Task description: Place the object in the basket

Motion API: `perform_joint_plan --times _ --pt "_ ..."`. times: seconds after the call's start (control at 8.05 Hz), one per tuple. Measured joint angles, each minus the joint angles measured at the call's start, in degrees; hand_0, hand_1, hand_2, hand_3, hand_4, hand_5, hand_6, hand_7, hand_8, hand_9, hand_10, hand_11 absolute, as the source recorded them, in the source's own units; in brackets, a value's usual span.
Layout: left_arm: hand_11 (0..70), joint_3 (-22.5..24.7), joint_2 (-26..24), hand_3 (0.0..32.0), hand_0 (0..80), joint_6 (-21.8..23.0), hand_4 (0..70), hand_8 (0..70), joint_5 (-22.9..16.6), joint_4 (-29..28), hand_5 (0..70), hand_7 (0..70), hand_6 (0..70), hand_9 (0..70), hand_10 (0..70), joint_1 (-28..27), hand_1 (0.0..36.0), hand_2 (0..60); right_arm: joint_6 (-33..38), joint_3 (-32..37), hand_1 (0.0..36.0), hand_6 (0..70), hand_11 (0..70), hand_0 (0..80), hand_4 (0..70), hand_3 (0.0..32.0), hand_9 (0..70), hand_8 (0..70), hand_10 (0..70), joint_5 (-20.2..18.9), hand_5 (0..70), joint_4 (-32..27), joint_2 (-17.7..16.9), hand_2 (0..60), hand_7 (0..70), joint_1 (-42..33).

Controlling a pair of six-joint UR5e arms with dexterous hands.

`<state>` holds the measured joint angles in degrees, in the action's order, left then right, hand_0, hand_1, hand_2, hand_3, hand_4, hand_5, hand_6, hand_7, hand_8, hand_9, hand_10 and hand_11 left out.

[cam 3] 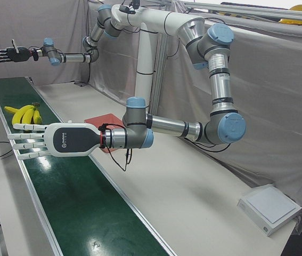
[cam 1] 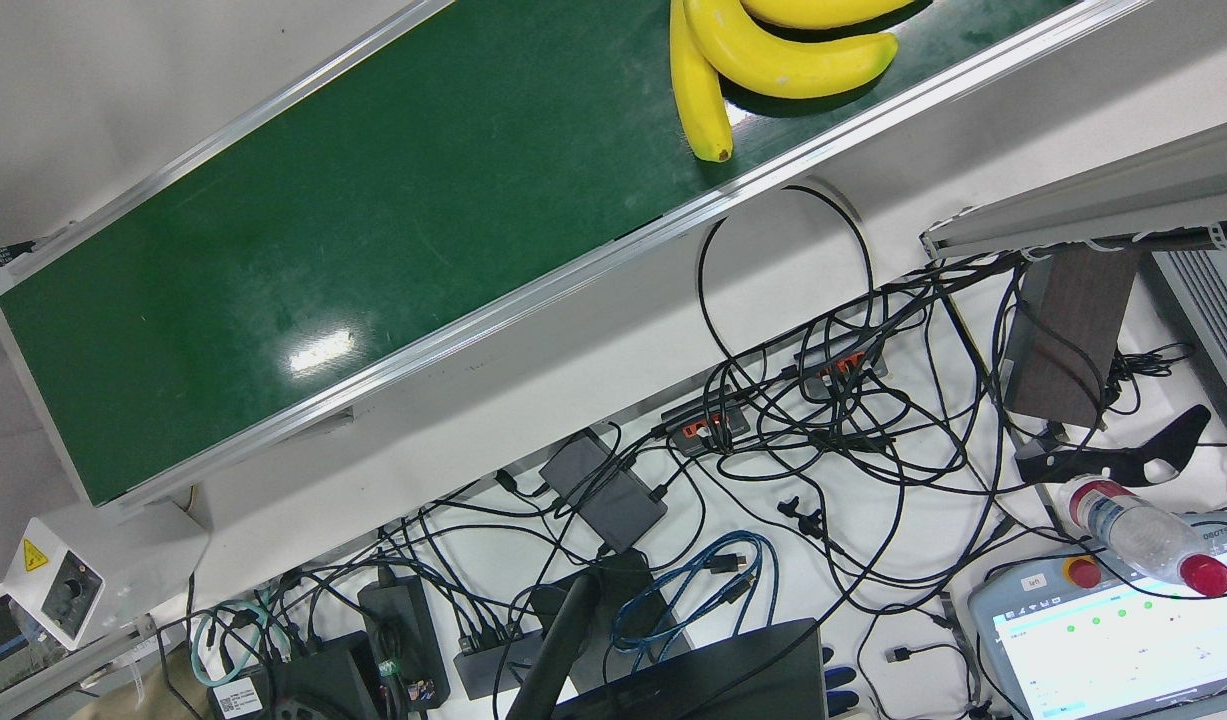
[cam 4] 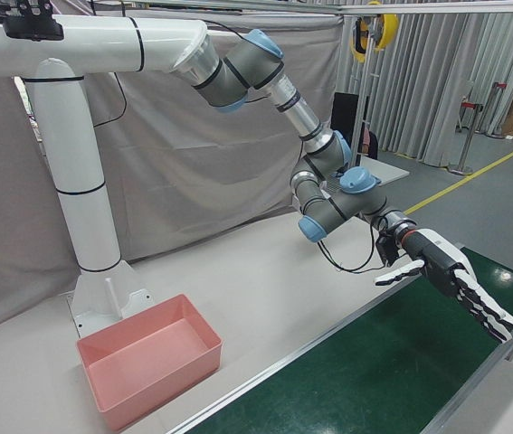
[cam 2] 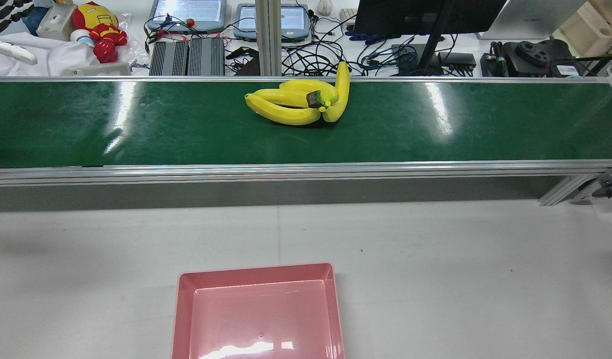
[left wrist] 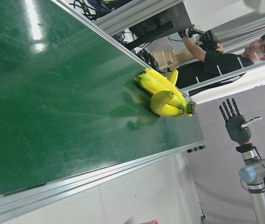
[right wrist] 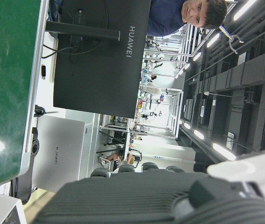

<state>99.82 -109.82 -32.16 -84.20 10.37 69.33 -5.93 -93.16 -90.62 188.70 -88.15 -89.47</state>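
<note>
Bananas: the yellow bunch lay on the green conveyor belt, right up against its far rail, stem pointing at the robot.
Left hand: the white one hung flat over the belt, fingers stretched out and a bit apart, holding nothing. The bunch was further down the belt past its fingertips, not touching.
Right hand: the black one was up in the air way beyond the bunch, fingers splayed, empty too.
Basket: a pink tub on the grey table, robot side of the belt, well apart from the bananas.
</note>
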Motion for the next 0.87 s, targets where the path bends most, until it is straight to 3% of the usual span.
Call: perform_joint_plan --times 0.62,0.87 --pt "4.9 -0.56 1.04 5.2 54.8 -1.16 7.1 5.3 0.13 -0.13 3.7 2.1 0.0 7.4 2.1 -3.69 13.5 0.0 -0.01 0.08 0.0 0.0 0.0 0.0 0.0 0.0 0.0 0.0 0.0 0.0 0.0 0.0 0.0 0.0 0.0 0.02" --pt "4.8 -0.58 1.27 6.2 55.6 -2.5 6.9 5.3 0.1 -0.16 3.7 2.2 0.0 7.3 1.9 -4.61 13.8 0.0 -0.04 0.08 0.0 0.0 0.0 0.0 0.0 0.0 0.0 0.0 0.0 0.0 0.0 0.0 0.0 0.0 0.0 0.03"
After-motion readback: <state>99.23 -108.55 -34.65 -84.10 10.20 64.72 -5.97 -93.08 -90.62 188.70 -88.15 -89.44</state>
